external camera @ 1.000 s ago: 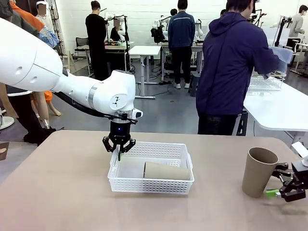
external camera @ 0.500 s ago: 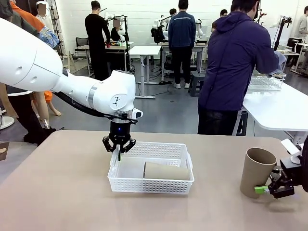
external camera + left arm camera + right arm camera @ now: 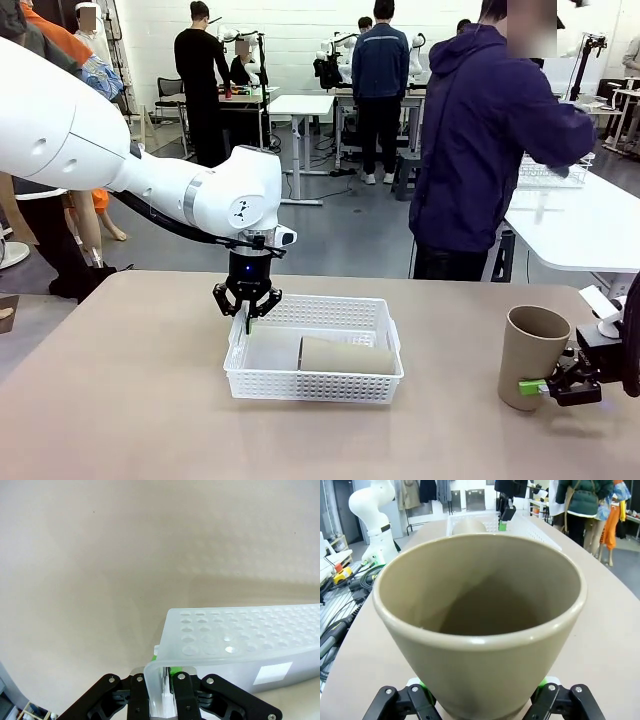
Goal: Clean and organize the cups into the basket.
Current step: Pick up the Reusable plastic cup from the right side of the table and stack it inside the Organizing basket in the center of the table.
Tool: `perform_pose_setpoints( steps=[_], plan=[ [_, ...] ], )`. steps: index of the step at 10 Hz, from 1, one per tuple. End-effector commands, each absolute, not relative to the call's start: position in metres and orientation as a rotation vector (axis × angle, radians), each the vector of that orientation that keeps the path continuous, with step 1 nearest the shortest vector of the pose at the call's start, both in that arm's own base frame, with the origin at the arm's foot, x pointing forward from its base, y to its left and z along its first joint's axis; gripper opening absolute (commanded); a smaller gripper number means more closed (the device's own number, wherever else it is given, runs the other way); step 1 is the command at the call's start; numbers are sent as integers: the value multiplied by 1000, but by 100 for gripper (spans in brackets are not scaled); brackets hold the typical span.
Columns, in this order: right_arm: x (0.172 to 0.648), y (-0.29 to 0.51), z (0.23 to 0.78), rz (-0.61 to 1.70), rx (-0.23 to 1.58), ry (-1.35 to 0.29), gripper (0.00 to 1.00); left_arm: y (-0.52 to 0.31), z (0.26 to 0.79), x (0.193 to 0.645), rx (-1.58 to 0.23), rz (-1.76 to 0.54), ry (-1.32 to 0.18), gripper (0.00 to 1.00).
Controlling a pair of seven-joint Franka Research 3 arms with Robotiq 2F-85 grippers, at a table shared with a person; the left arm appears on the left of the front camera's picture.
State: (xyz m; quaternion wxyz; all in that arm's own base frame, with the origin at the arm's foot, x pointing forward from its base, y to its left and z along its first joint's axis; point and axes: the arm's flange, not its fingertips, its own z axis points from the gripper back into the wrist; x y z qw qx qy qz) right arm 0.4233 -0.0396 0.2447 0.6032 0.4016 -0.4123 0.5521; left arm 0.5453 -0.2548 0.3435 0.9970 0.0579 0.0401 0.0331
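Front view: right hand (image 3: 537, 385) astride cup (image 3: 532, 348)

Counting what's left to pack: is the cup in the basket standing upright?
No, the tan cup lies on its side inside the basket.

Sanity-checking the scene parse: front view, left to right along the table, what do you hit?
left hand → tan cup lying on its side in the basket → upright tan cup → right hand
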Motion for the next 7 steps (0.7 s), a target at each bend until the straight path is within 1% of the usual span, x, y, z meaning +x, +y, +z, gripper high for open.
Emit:
perform_pose_setpoints(
  steps=[1, 2, 3, 5, 6, 7],
  plan=[
    [425, -38, 250, 1275, 922, -987, 35, -255, 342, 545, 126, 65, 80, 0],
    [420, -32, 267, 1251, 902, -998, 0, -255, 342, 545, 126, 65, 80, 0],
    [412, -22, 312, 1175, 908, -987, 23, -255, 342, 545, 126, 65, 80, 0],
    [398, -4, 406, 1158, 894, -948, 23, -255, 342, 545, 126, 65, 80, 0],
    [394, 6, 442, 1198, 864, -962, 23, -255, 342, 545, 126, 65, 80, 0],
    [392, 14, 467, 1211, 854, -960, 23, -255, 342, 545, 126, 65, 80, 0]
  ],
)
